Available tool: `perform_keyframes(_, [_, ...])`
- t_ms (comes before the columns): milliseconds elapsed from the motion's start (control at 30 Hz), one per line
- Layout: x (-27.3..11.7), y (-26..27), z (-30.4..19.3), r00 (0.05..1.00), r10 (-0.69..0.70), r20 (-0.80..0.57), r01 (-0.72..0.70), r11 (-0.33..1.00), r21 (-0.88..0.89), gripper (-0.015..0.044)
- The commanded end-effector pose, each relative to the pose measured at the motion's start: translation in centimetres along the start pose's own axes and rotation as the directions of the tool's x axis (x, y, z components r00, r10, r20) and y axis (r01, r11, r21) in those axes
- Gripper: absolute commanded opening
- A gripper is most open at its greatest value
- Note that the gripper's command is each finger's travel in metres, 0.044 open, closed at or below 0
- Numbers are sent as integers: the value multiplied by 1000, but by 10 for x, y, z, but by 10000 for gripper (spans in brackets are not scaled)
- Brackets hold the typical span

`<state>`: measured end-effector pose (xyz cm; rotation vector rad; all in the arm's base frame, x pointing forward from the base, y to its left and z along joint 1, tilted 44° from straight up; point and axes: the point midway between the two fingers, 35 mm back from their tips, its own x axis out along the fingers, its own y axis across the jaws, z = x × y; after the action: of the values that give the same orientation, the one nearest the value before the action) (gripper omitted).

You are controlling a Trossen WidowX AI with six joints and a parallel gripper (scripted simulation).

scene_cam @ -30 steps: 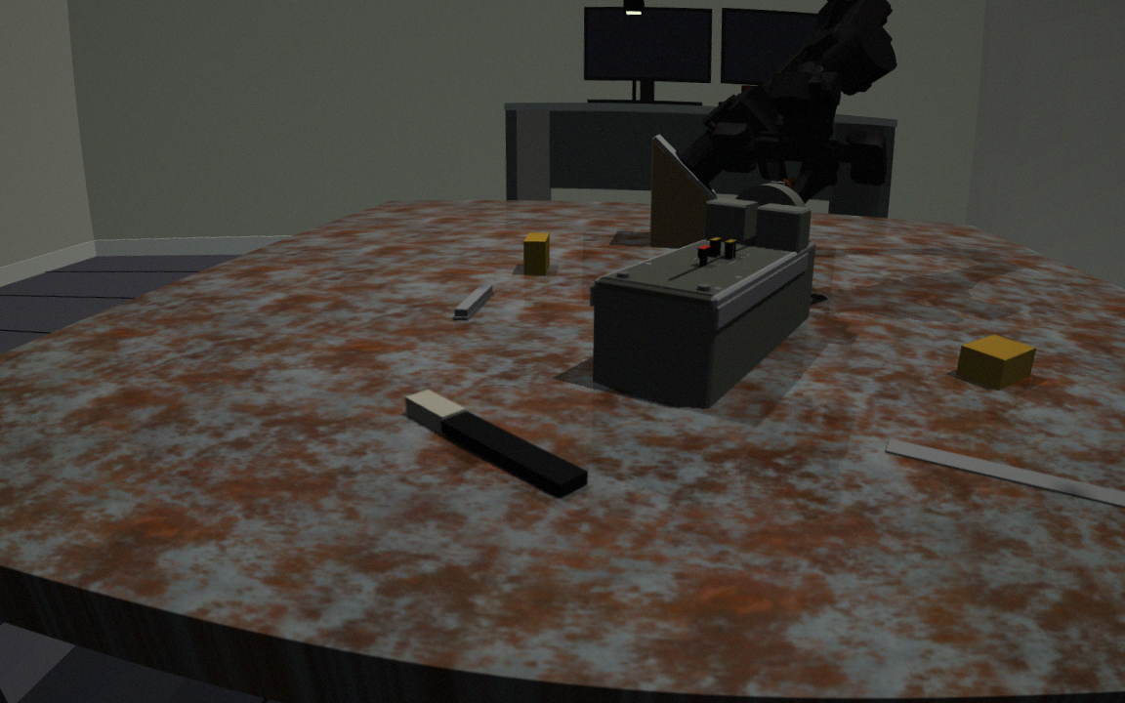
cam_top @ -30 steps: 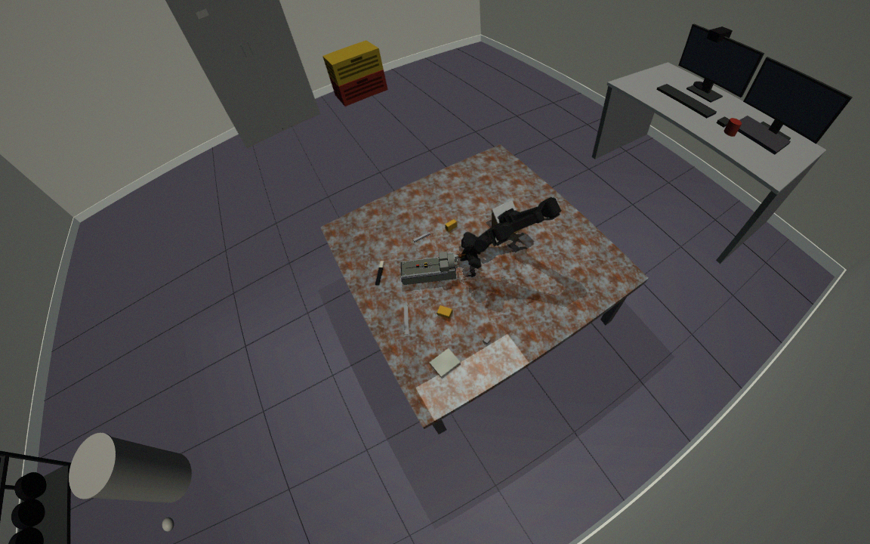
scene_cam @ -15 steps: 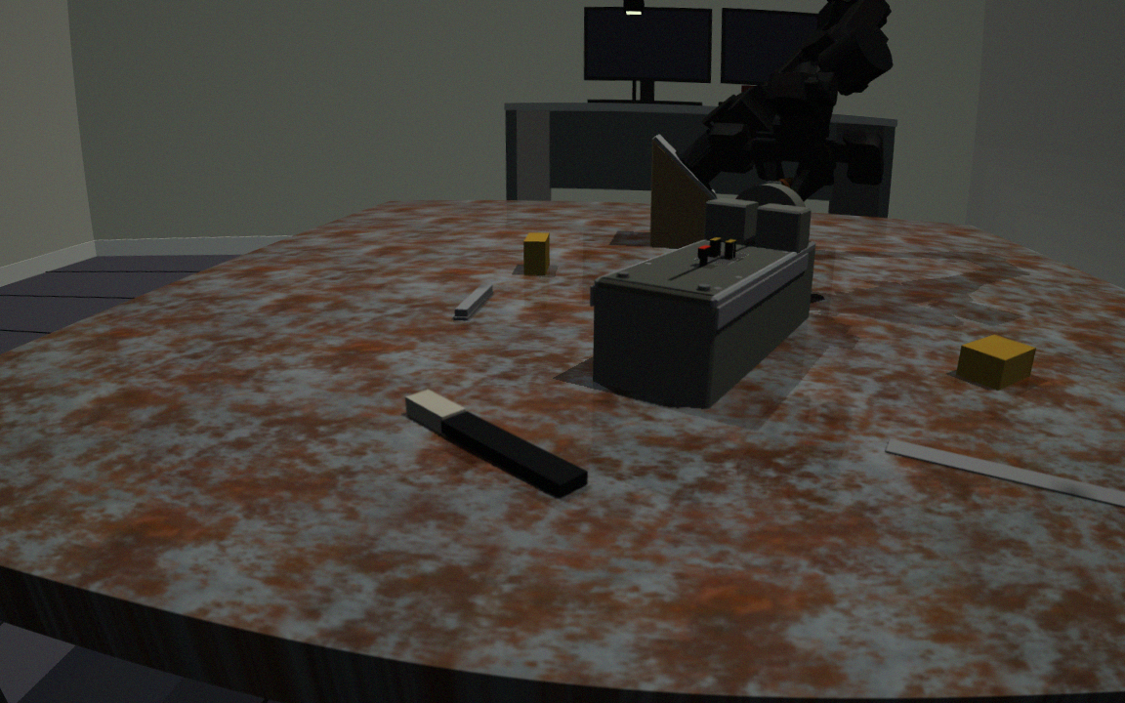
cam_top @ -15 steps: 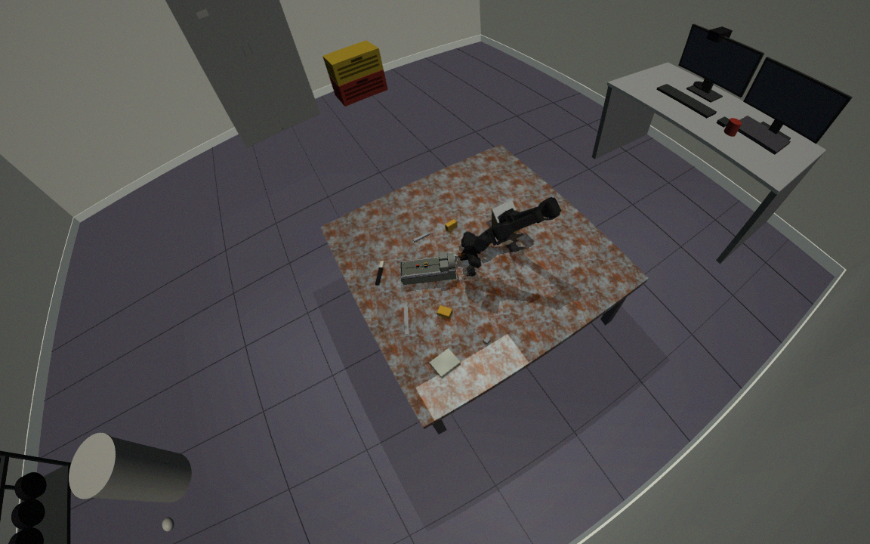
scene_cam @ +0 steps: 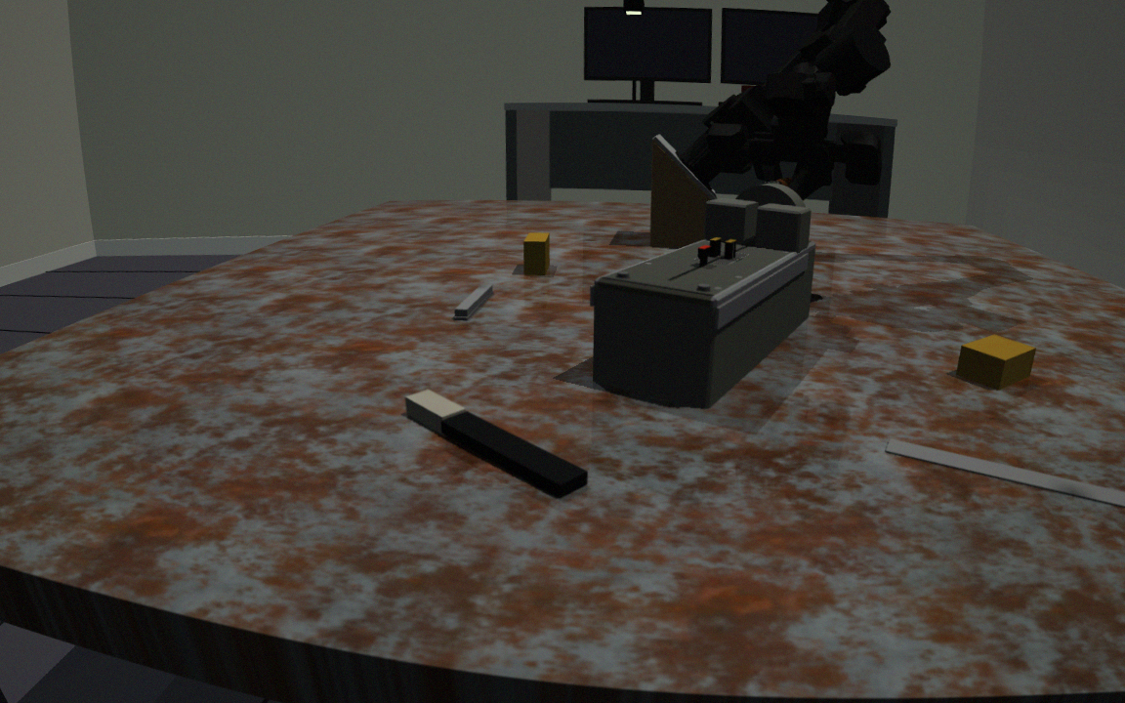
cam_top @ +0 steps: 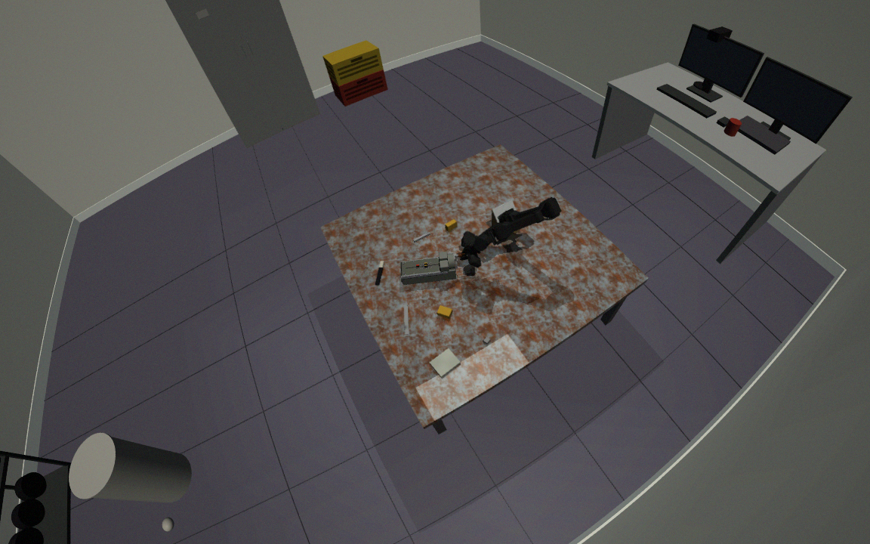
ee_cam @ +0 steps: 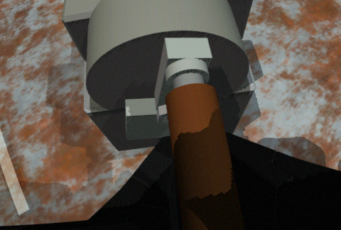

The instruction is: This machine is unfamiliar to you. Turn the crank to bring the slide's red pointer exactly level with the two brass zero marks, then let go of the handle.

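Note:
The grey machine (cam_top: 418, 276) (scene_cam: 655, 341) stands on the mottled table. Its round drum (ee_cam: 160, 6) carries a pale crank arm (ee_cam: 188, 47), which points up in the wrist view, with an orange handle (ee_cam: 192, 109). My gripper (cam_top: 463, 259) (ee_cam: 190, 144) is shut on this handle; its black fingers lie either side of it. The red pointer (scene_cam: 703, 251) on the machine's top stands a little off the two brass marks (scene_cam: 715, 241) (scene_cam: 729, 243), on the side away from the crank. The fingertips are mostly hidden in the top and exterior views.
Yellow blocks (cam_top: 450, 225) (scene_cam: 995, 360) lie on both sides of the machine. A black-and-white bar (cam_top: 378, 273) (scene_cam: 510, 450) lies beyond its far end from the arm. A thin strip (cam_top: 405, 319) (scene_cam: 1008, 474), a small grey bar (scene_cam: 474, 301) and a wedge-shaped stand (scene_cam: 676, 205) are also on the table.

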<state>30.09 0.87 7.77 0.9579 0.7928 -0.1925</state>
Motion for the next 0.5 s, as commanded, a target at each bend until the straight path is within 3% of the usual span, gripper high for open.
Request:
perform_keyframes(0, [1, -9, -1, 1000, -26, 1, 26, 1000, 7, 0])
perform_keyframes(467, [2, -11, -2, 1000, -26, 1, 26, 1000, 7, 0])
